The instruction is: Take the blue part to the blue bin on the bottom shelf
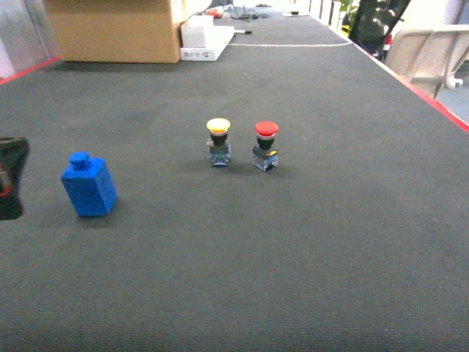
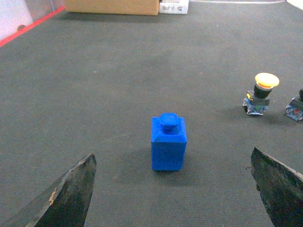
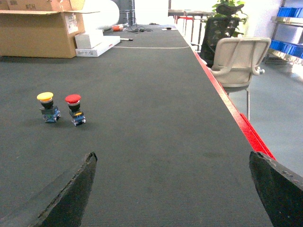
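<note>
Your left gripper [image 2: 173, 189] hangs with its jaws spread wide, nothing between them; the blue part [image 2: 168, 142] stands upright on the dark mat [image 2: 118, 85] at twelve o'clock, just ahead and near centred. Ease straight forward and low so the fingers pass either side of the block's body, below the stud, then close squarely. At two o'clock, well apart, sit the yellow button [image 2: 259, 93] and red button [image 1: 265, 145]. Your right gripper [image 3: 173, 189] is likewise wide and empty. A shelf with blue bins shows far off at the right of your right wrist view.
</note>
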Robot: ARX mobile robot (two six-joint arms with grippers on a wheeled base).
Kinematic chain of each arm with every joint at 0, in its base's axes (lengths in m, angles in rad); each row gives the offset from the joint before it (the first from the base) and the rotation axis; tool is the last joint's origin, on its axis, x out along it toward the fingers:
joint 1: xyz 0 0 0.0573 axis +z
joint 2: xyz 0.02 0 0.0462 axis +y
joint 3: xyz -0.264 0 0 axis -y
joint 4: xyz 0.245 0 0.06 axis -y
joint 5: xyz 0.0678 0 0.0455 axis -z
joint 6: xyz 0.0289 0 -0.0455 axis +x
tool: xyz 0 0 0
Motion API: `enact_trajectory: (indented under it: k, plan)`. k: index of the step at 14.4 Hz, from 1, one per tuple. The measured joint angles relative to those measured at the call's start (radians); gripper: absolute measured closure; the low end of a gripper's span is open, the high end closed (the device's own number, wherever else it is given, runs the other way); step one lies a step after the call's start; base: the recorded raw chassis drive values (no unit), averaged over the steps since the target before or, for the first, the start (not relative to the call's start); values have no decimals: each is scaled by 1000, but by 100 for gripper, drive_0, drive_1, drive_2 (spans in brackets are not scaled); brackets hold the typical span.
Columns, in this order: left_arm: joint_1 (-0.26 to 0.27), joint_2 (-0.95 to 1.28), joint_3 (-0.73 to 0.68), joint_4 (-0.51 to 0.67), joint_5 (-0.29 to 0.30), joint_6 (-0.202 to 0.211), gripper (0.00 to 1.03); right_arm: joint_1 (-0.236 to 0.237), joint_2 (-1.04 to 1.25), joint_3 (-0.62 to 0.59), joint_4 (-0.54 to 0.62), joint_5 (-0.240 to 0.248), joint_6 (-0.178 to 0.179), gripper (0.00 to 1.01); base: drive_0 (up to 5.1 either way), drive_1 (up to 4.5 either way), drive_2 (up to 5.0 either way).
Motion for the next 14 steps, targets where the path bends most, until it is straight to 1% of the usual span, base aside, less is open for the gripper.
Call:
enact_trajectory:
  k: [2, 3, 4, 7, 9, 11, 12, 14]
  plan:
    - [0, 167, 86, 45, -1, 0, 5, 0, 0, 0, 0, 0, 0, 3, 0, 0, 0]
    - [14, 428, 224, 118, -15, -4, 5, 0, 0, 0, 0, 0, 0, 3, 0, 0, 0]
    - [33, 621, 381, 104, -14, -2, 5, 0, 0, 0, 0, 0, 0, 3, 0, 0, 0]
    - [32, 687, 473, 64, 18, 0, 6, 0, 0, 0, 0, 0, 0, 3, 0, 0, 0]
    - [34, 703, 510, 48, 22, 0, 27, 0, 0, 0, 0, 0, 0, 3, 0, 0, 0]
    - [47, 714, 521, 48, 34, 0, 50, 0, 0, 0, 0, 0, 0, 3, 0, 0, 0]
    - [48, 711, 511, 60, 51, 5, 57, 0, 0, 0, 0, 0, 0, 3, 0, 0, 0]
    - [45, 661, 426, 101, 58, 12, 58, 0, 0, 0, 0, 0, 0, 3, 0, 0, 0]
